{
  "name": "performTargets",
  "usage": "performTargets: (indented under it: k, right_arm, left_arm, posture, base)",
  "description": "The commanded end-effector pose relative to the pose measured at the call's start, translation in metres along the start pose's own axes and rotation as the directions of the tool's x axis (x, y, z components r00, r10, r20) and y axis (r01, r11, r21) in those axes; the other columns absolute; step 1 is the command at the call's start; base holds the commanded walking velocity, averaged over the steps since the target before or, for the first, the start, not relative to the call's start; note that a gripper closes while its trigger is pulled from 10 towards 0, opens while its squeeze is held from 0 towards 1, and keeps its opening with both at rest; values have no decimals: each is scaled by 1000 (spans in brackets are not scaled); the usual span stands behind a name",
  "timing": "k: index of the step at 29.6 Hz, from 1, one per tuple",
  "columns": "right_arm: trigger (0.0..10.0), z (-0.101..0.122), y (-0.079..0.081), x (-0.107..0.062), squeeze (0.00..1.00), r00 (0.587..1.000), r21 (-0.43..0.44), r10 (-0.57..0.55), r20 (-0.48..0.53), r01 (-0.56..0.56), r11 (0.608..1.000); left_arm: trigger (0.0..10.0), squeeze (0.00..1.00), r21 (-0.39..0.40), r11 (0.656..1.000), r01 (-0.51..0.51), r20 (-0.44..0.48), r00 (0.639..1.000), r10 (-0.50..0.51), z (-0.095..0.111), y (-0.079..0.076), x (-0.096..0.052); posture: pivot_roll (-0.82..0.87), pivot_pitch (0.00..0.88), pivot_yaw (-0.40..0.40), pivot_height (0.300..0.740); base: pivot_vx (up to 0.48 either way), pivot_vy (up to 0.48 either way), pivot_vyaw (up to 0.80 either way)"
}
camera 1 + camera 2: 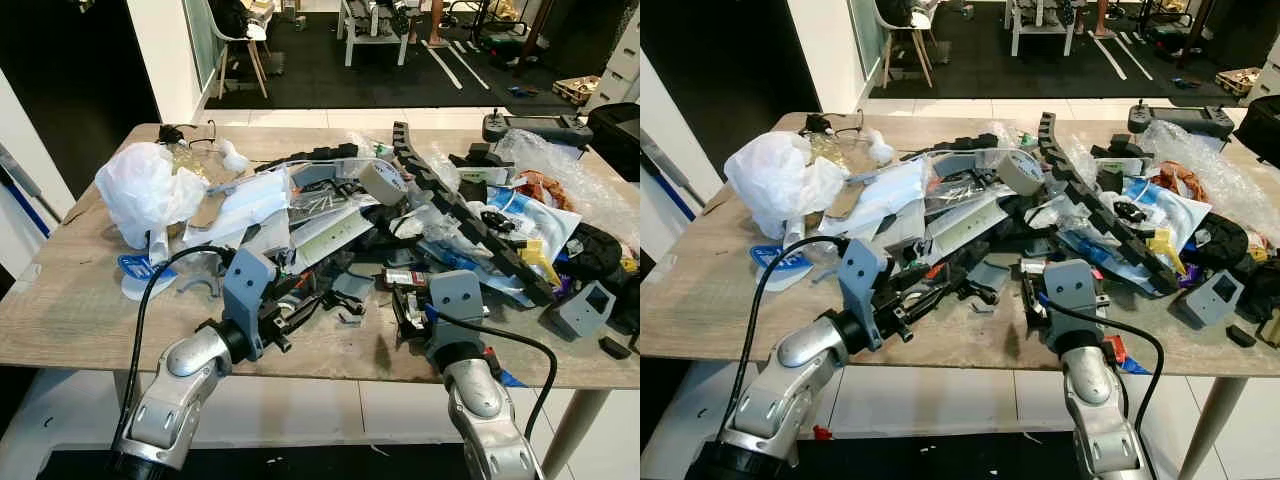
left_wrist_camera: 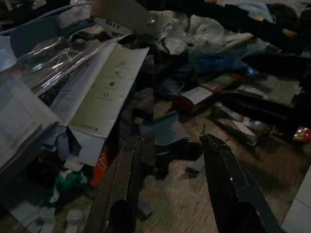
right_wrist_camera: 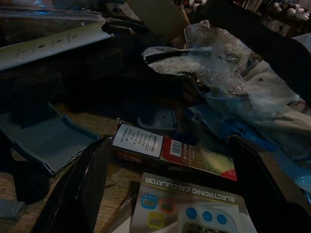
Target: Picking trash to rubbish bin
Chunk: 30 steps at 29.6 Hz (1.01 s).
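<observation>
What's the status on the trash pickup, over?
Left gripper open, low over the table's near edge. Right gripper open over the calculator package. Nothing held. Trash pile tangled, black cable chain across it.

bare table edge (image 1: 90, 320) leftward, clutter pile (image 1: 400, 220) blocking centre, seemingly unbroken

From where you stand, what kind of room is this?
Probably a workshop or lab, not a lived-in home: the light wooden table is heaped with a long black plastic cable chain, grey printed plastic brackets and a white crumpled plastic bag.
</observation>
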State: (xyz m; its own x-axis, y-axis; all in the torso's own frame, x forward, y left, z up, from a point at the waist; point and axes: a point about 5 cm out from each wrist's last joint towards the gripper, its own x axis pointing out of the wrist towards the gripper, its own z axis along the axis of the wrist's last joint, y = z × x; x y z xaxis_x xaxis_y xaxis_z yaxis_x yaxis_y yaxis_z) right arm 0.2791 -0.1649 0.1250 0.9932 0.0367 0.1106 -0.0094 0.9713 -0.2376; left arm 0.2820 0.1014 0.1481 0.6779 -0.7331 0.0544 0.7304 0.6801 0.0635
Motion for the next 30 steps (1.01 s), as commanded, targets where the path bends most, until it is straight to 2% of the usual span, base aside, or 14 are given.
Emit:
performTargets:
  k: [1, 12, 30]
  right_arm:
    - [10000, -1, 0, -2, 0, 1000, -10, 2, -12, -2, 1000]
    - [10000, -1, 2, -3, 0, 1000, -7, 11, -16, -11, 1000]
    - [10000, -2, 0, -3, 0, 1000, 1, -7, -25, 7, 1000]
  left_arm:
    - [10000, 0, -6, 1000, 16, -12, 1000, -16, -1, -2, -2]
    - [10000, 0, -3, 1000, 13, -14, 1000, -13, -1, -2, -2]
    - [10000, 0, 12, 1000, 20, -48, 999, -19, -4, -2, 0]
  posture:
    - [-74, 107, 31, 740]
    - [-74, 110, 30, 740]
    - [-69, 118, 38, 740]
  base:
    - [-420, 0, 0]
    - [-406, 0, 0]
    - [0, 0, 0]
